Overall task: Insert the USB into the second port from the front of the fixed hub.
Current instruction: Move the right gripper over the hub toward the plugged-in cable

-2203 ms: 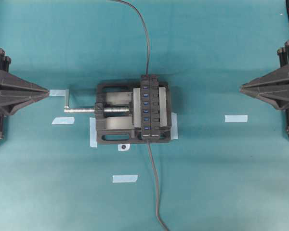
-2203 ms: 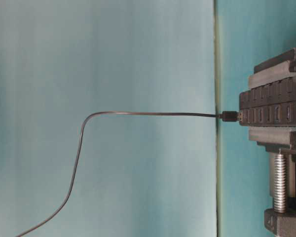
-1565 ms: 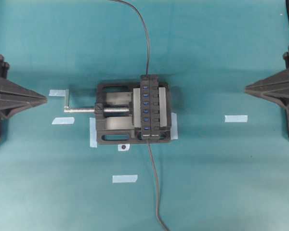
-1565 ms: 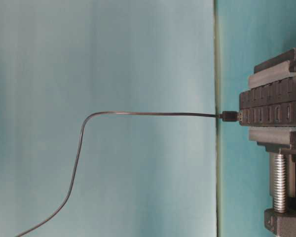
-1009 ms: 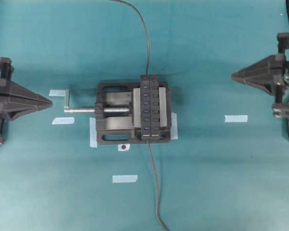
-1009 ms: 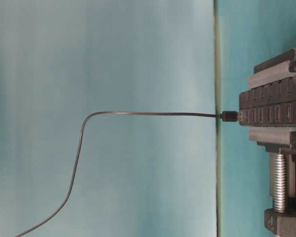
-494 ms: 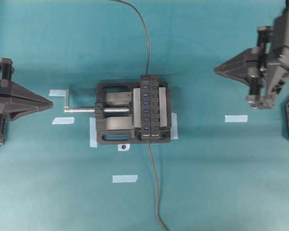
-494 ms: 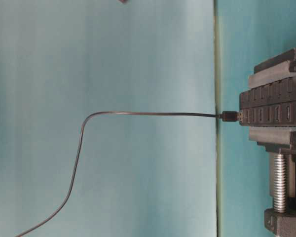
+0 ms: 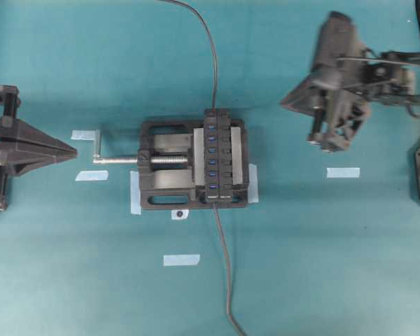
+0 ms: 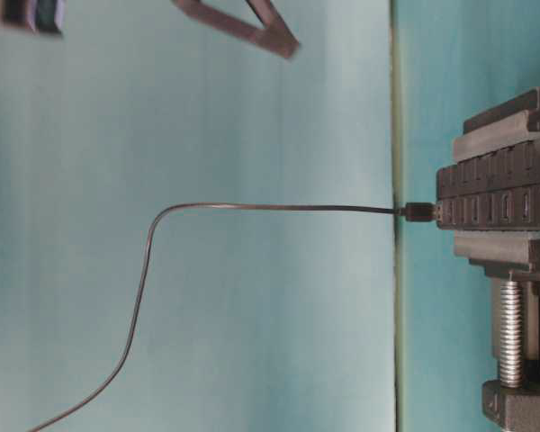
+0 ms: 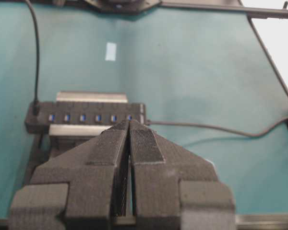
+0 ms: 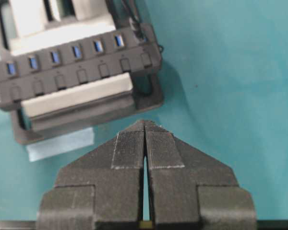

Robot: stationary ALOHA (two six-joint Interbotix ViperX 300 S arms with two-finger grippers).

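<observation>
Overhead view shows nothing done: my right claw (image 9: 291,102) pinched empty, long black socket-lined hub (image 9: 215,155) untouched, plug unseen.

A robotics lab bench: teal cloth tabletop (image 9: 322,266) marked with strips of blue tape (image 9: 181,260), a black bench vise (image 9: 168,165) fixed at centre, two robot arms flanking it.

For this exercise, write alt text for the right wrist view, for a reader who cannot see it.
The right claw, shut and empty, hangs over teal cloth just short of a black vise. The vise clamps the fixed hub, a black strip with a row of blue sockets. Pale tape lies by the vise.
</observation>
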